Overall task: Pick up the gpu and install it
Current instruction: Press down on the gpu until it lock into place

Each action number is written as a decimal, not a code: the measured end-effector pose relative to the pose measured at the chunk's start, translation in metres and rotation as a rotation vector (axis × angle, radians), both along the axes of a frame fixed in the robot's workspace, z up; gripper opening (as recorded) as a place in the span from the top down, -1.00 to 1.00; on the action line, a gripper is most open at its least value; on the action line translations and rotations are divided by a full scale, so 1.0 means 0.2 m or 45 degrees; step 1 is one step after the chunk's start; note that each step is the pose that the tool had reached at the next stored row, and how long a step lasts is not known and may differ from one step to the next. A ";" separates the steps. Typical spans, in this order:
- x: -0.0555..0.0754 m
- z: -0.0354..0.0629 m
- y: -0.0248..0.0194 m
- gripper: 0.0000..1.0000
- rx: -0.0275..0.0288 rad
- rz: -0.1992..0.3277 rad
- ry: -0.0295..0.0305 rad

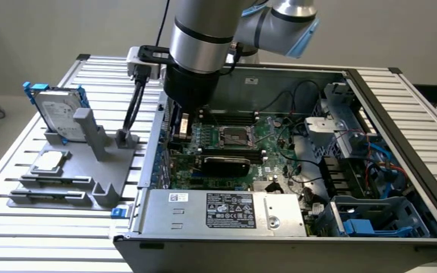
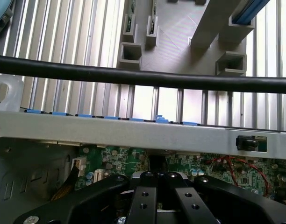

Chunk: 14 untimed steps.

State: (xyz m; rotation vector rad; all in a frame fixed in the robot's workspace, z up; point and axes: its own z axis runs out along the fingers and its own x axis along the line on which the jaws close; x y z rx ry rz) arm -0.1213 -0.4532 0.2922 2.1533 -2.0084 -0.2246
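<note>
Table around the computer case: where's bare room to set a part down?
Bare table slats lie in front of the grey parts holder, behind the hard drive, and past the case on the exterior view's right. Crowded: the holder itself and the motherboard under the arm.

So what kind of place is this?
Likely a robotics workbench for PC assembly: a robot arm reaching into an open computer case, beside a hard drive standing in a grey fixture.

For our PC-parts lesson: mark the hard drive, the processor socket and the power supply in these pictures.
hard drive (image 1: 57, 114), exterior view, on its silver face.
processor socket (image 1: 231, 135), exterior view, on the middle of its metal frame.
power supply (image 1: 230, 209), exterior view, on its black label.
</note>
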 end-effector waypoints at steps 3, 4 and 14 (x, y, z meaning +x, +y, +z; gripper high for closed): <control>0.00 0.004 0.002 0.79 -0.0006 -0.002 -0.0001; 0.00 0.005 0.003 0.79 -0.0007 -0.002 -0.0002; 0.00 0.015 0.002 0.79 -0.0103 -0.003 0.0001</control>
